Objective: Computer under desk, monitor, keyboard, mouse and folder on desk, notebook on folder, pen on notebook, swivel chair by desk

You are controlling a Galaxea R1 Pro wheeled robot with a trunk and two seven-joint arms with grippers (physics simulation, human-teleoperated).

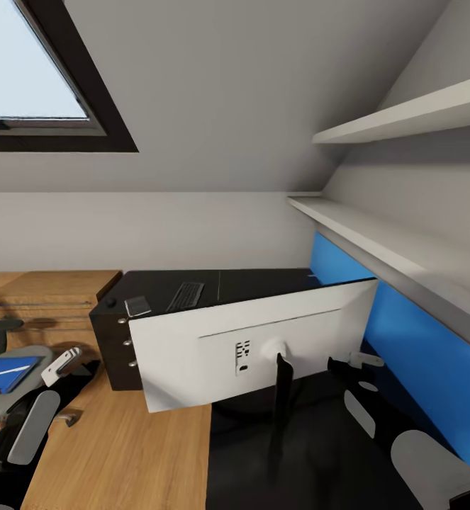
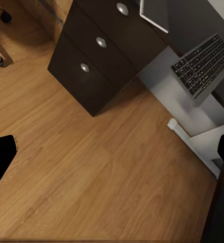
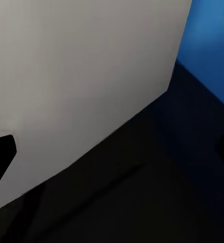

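While apparently near right hand (image 1: 354, 363), monitor (image 1: 192, 354)

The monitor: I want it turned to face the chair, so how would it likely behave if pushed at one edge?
The monitor already sits tilted on a thin black stand, so an edge push probably swings or tips it. Its wide, flat white back looks stiff. On the glossy desk its base may slide.
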